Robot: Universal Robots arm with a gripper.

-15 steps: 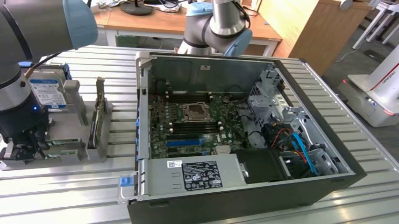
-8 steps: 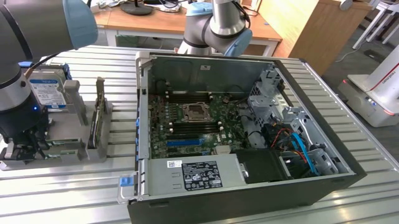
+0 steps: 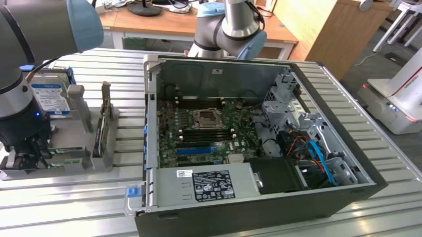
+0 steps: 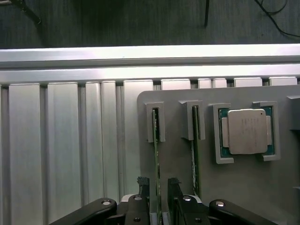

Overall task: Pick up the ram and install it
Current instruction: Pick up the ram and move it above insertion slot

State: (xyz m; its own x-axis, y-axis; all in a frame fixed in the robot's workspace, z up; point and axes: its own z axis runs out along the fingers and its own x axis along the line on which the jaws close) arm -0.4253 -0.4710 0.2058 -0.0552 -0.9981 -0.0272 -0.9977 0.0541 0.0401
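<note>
1. I'm hovering the gripper (image 4: 158, 186) partly open, gripping nothing, one jaw either side of the ram (image 4: 156, 159).
2. The ram is standing on edge in the grey holder (image 4: 243, 187), its long axis running straight out from the claw.

Open computer case (image 3: 218, 74), hard drive (image 3: 49, 98) (blue-labelled)

You're looking at a robotics lab or workshop — a slatted aluminium counter (image 3: 72, 207) carries an opened computer case (image 3: 218, 74) and a grey parts fixture (image 3: 102, 163), while wooden desks (image 3: 178, 24) and a white machine (image 3: 399, 98) stand beyond it on a grey floor.
</note>
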